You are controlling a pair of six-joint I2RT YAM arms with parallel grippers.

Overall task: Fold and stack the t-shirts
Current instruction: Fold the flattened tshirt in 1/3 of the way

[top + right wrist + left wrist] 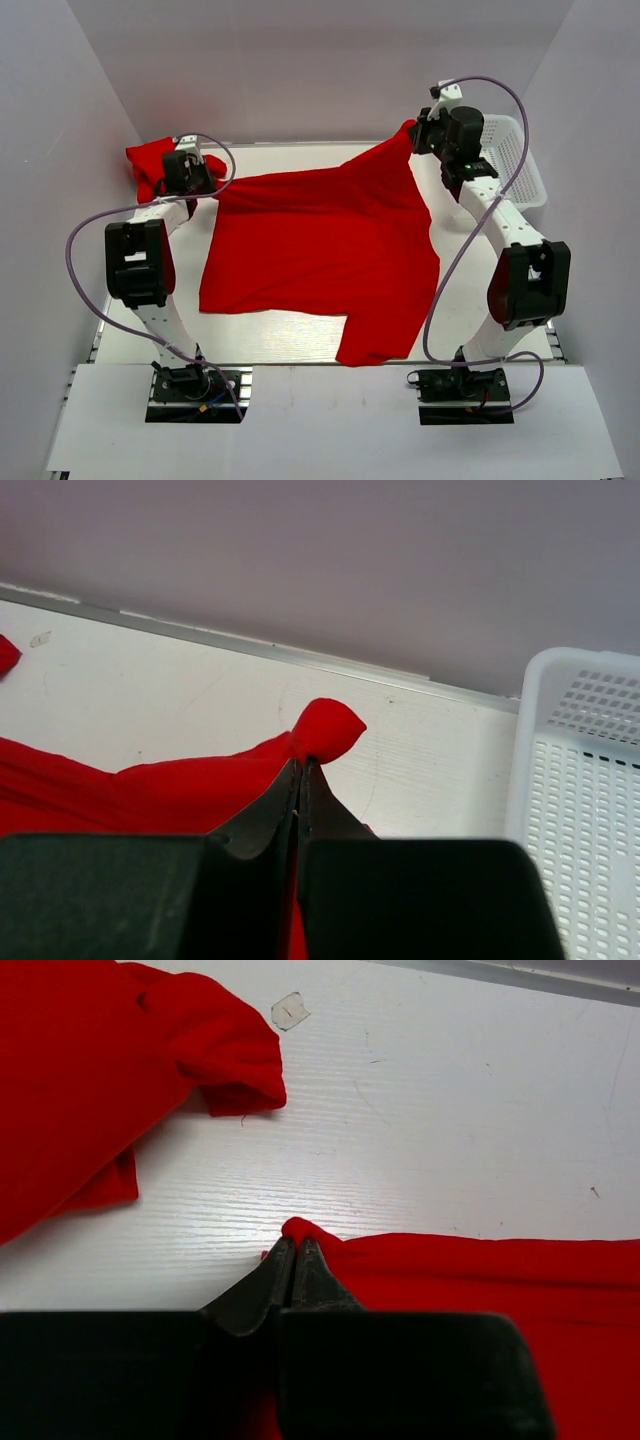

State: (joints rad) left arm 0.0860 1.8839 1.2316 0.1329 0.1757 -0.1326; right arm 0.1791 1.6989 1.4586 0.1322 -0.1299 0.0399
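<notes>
Left wrist: left gripper [295, 1247] is pinched tight on a corner of the spread t-shirt [480, 1290], low over the table [420, 1110]. Right wrist: right gripper [303, 767] is clamped on another corner, a red nub past its tips and the white basket [585, 810] beside it. Top external alone shows both arms reaching far, the shirt's far edge sagging between them, cloth plain red and mostly flat. The second t-shirt [150, 160] is bunched far left.

You're seeing one shirt [320, 250] lying across the table [260, 335] centre. The other shirt [148, 160] is sitting far left, the basket [525, 170] far right.
</notes>
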